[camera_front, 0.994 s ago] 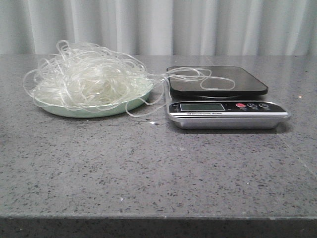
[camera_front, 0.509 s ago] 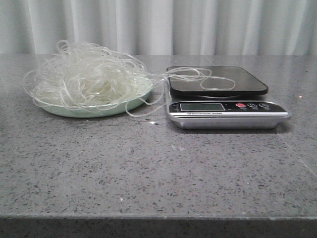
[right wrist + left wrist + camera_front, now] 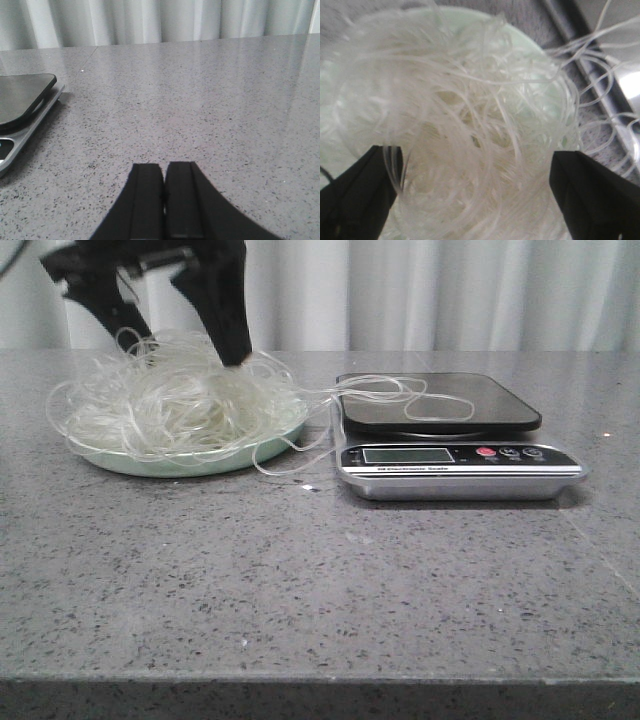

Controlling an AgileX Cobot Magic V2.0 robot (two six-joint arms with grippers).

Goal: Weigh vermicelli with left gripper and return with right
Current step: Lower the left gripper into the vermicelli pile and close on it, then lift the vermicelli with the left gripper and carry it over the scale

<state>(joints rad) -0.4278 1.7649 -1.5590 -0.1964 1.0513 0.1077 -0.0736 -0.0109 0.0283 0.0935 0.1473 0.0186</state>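
Left hand over the noodle pile, fingers spread wide

I see the black left hand (image 3: 175,330) open above the loose tangle of translucent whitish vermicelli (image 3: 175,400) on the pale green round plate (image 3: 190,462); a few strands trail onto the black-topped silver kitchen scale (image 3: 450,440) beside it, while my right hand (image 3: 164,200) is pressed together over the grey speckled surface (image 3: 320,580)

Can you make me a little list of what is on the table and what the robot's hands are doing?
noodles: vermicelli piled on the plate, some strands trailing onto the scale
scale: kitchen scale right of the plate, its platform bare but for those strands
left hand: left hand open, fingers either side of the pile's top
right hand: right hand shut, holding nothing, low over the grey table
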